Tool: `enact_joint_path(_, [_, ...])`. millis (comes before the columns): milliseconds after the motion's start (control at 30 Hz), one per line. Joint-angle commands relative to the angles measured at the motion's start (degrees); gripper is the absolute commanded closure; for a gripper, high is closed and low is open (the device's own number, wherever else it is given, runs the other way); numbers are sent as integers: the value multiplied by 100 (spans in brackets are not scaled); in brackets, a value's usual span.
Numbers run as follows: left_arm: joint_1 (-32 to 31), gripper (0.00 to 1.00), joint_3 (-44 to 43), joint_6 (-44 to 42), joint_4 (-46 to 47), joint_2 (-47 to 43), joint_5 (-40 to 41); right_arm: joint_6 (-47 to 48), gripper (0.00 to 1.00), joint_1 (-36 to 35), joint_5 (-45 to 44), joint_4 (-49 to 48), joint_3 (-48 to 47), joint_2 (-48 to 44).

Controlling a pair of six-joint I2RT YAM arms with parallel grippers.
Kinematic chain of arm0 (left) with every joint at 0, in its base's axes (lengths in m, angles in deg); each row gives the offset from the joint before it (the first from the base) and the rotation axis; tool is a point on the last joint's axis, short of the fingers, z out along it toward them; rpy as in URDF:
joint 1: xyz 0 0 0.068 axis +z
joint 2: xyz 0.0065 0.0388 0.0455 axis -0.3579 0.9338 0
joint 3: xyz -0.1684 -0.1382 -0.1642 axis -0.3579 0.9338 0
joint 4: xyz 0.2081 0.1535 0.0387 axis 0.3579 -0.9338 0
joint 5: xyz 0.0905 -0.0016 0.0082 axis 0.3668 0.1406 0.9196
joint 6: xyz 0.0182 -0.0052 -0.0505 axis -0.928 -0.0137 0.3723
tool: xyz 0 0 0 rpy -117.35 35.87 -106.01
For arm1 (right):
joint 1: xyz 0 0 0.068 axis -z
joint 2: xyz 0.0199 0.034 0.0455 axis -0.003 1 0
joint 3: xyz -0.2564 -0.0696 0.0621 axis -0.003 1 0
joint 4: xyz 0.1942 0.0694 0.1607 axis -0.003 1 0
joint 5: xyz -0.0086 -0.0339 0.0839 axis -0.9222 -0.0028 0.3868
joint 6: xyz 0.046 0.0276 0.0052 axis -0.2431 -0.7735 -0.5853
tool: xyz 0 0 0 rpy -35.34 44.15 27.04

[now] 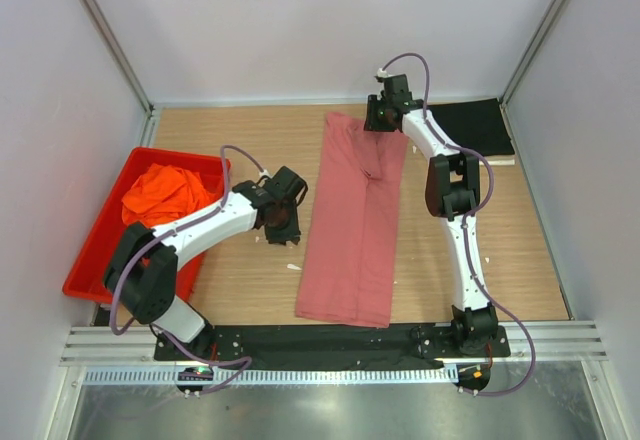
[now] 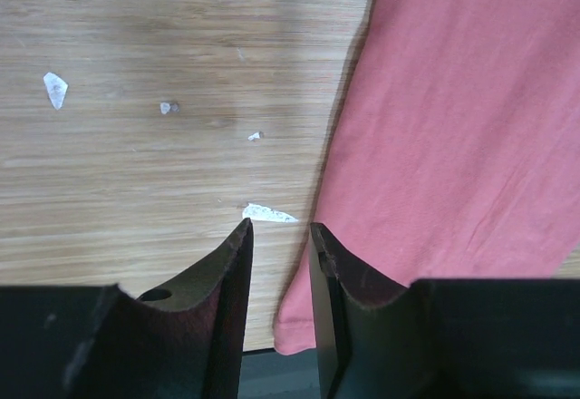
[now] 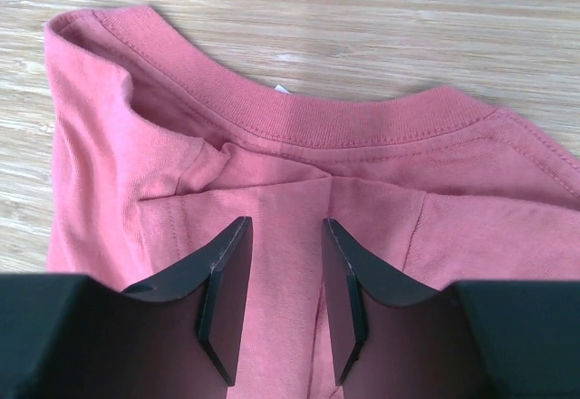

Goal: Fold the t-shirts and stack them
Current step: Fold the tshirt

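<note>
The rose-red shirt (image 1: 355,220) lies on the counter (image 1: 525,230) as a long strip running near-to-far. Right fingers (image 3: 227,281) hover parted and empty over its far collar; left fingers (image 2: 231,272), also parted, sit beside its left edge.

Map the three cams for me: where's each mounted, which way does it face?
Top external: above and behind the bases, looking down on the table; both arms show.
Left wrist: on the left arm, facing down; left gripper open beside the rose-red t-shirt.
Right wrist: on the right arm; right gripper open at the shirt's collar.
Shared: all three see that shirt.
</note>
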Motion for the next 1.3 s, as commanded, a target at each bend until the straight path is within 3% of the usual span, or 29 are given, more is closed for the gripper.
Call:
enact_joint_path(0, [29,68,-181,-192,231,83,-155,101,58,43,128,-87,-86,-167])
enact_joint_path(233, [125,68,-49,-218,599,319,-190,118,58,34,-13,-61,-201,-53])
enact_joint_path(500, [125,70,-119,-139,1303,1023,-1015,162,59,43,-48,-87,-200,-44])
enact_joint_path(1267, [125,72,-260,-227,1172,1428,-761,101,65,34,-189,-201,-209,114])
